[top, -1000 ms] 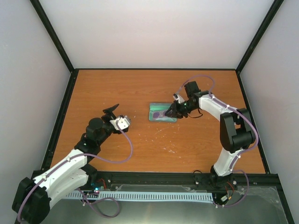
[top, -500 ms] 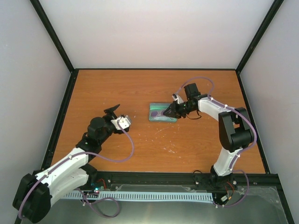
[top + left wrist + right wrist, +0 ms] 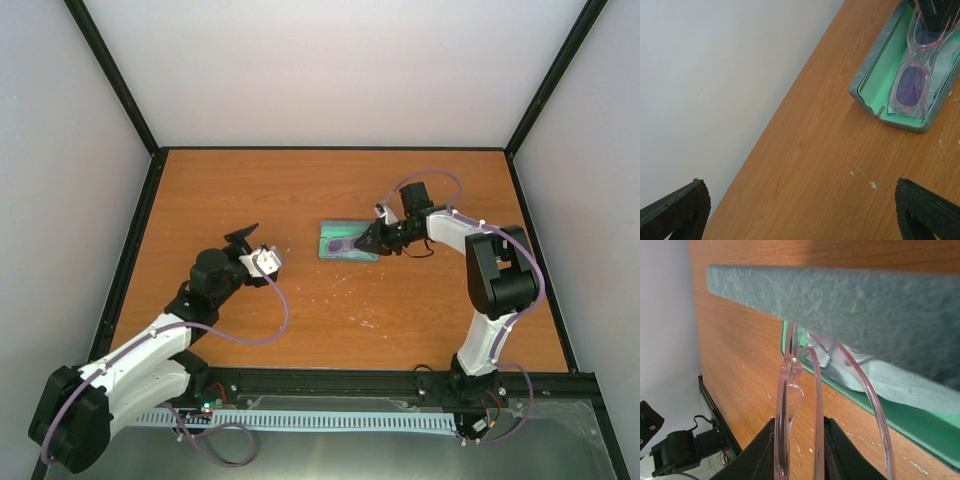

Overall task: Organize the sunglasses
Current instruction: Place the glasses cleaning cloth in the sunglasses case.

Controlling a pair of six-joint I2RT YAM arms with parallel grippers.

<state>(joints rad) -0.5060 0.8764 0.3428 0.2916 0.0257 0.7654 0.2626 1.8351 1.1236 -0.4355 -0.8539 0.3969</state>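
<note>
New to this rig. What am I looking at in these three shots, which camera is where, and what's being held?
Two robot arms are bolted at the near edge of a wooden table. The wide shot is from a fixed camera above and behind them; the other two are from cameras on each wrist, so their own black fingers show. Mid-table lies an open grey-blue case with green lining, pink-framed sunglasses resting inside. The right gripper is closed on one end of the sunglasses. The left gripper is open, empty, and hovers apart from the case.
</note>
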